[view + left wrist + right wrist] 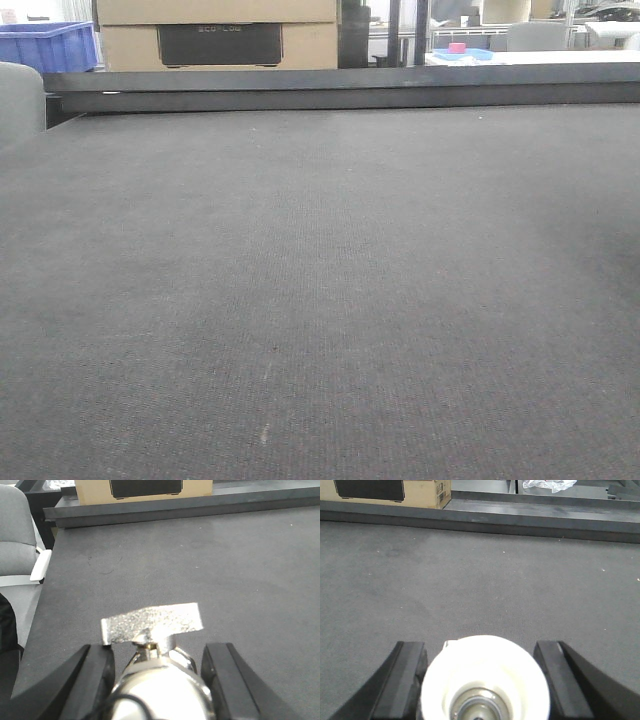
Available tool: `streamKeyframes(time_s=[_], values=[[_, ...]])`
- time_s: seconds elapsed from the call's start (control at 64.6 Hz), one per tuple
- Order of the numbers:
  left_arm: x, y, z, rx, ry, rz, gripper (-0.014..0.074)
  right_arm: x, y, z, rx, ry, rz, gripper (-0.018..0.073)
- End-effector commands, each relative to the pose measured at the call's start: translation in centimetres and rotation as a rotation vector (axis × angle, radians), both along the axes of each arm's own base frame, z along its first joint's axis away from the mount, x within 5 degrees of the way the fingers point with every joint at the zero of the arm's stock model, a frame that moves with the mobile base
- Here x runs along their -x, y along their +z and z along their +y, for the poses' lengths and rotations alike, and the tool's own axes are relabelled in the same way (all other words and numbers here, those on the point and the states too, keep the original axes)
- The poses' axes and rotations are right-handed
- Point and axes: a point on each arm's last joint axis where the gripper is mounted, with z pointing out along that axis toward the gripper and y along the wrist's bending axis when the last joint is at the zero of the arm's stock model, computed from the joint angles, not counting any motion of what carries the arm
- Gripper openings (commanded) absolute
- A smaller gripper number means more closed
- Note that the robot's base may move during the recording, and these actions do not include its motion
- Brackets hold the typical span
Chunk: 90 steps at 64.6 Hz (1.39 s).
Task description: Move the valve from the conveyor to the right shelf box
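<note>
Between the jaws of the left gripper (157,652) sits the valve (160,685), nr the left edge of the conveyor (320,300). The jaws are pressed to both sides of its shiny body, no gap I can see, w/ the flat handle poking fwd past the tips. Can't tell if it's lifted or touching the belt. The right gripper (482,647) looks likewise clamped, on a white round part (485,680) w/ a metal centre. Neither arm shows in the front view.

Risks, as I judge them:
- **Slip:** the body is smooth, rounded metal, so the grip is prob marginal. A quick swing could let it twist or slip out.
- **Snag:** the handle sticks out and could catch a crate rim going in.
- **Moving blind:** right shelf & box aren't clear in any view. I only see a blue crate (45,45) far left and a large cardboard box behind the black rail (340,90), and can't tell if either's the target.
- **Collision:** the left arm must head rightward w/ the right arm loaded alongside.
</note>
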Motion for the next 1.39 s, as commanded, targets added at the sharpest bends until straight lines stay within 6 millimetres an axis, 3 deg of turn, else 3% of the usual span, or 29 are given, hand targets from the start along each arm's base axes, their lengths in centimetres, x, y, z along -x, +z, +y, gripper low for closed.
streamKeyframes(time_s=[0.0, 1.378], values=[[0.1, 0.7, -0.1, 0.009, -0.005, -0.061, -0.0111, 0.4, 1.3, -0.1, -0.005, -0.013, -0.097, -0.0153], [0.4, 1.0, -0.1, 0.01, -0.006, -0.091, -0.0111, -0.8, 1.0, -0.2, -0.007, -0.018, -0.086, -0.0153]])
